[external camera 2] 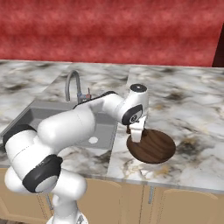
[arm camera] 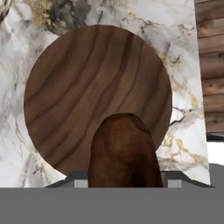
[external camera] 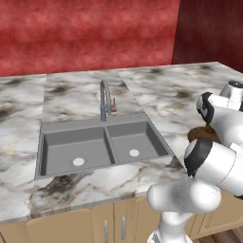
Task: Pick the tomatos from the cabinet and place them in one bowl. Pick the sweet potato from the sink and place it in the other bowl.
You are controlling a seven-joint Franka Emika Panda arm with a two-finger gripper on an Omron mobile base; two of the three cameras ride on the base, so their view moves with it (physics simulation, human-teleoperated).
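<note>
Sweet potato: brown, oblong, clamped between the jaws, hanging above the near part of the bowl. Gripper points down over the bowl's left edge in the right base view. Bowl: round, dark wood-grain, nothing lying inside it; it sits on the marble desk just right of the sink, close to the desk's near edge. Sink: grey, two basins, each with a round drain and nothing in them; curved faucet at its far rim. No readable writing or labels anywhere.
</note>
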